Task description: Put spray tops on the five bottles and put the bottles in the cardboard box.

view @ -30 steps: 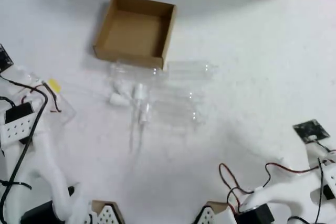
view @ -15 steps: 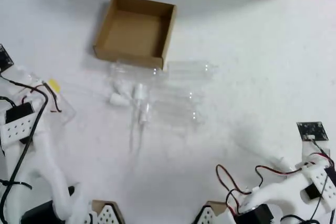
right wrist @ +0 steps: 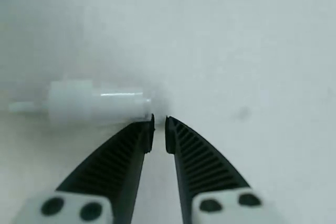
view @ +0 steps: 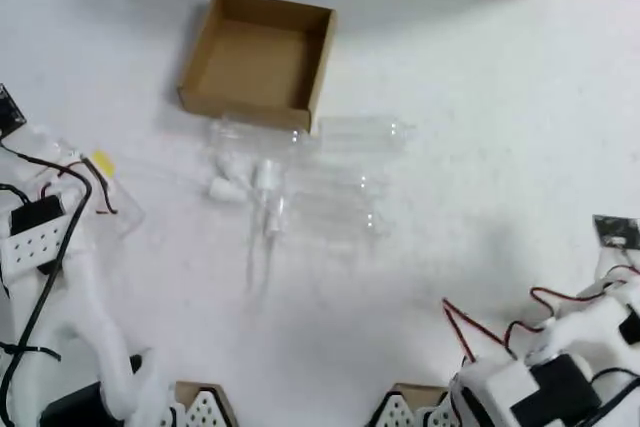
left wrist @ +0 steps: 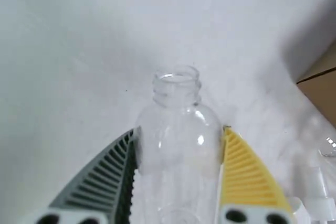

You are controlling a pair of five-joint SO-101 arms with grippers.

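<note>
Here, left fingers [left wrist: 247,177]: one grey, one yellow, clamped on either side of a clear bottle [left wrist: 178,150] just below its shoulder.
Held bottle: uncapped, its threaded neck open and pointing away from the wrist camera, with the white bench [left wrist: 79,35] beyond it.
Right fingers [right wrist: 121,166]: black and ribbed, drawn almost together with a thin slit between the tips, low over the bench.
Spray top [right wrist: 94,103] by the right fingers: white, lying on its side on the bench, one end just beside the tips. Whether they touch cannot be told.
Cardboard box [view: 258,55]: open and shallow, at the far side of the bench, left of centre in the high view. A corner of it shows at the edge of the left wrist view.
Loose bottles [view: 355,134]: clear, lying on their sides just in front of the box, one near its front right corner, others close together nearer the arms. Their count is hard to make out.
Loose spray tops [view: 268,179]: white, lying among the bottles in front of the box.
Left arm [view: 40,237]: at the left edge of the bench, well apart from the pile.
Right arm [view: 560,387]: at the near right corner, red and black wires looping over it, well apart from the pile.
</note>
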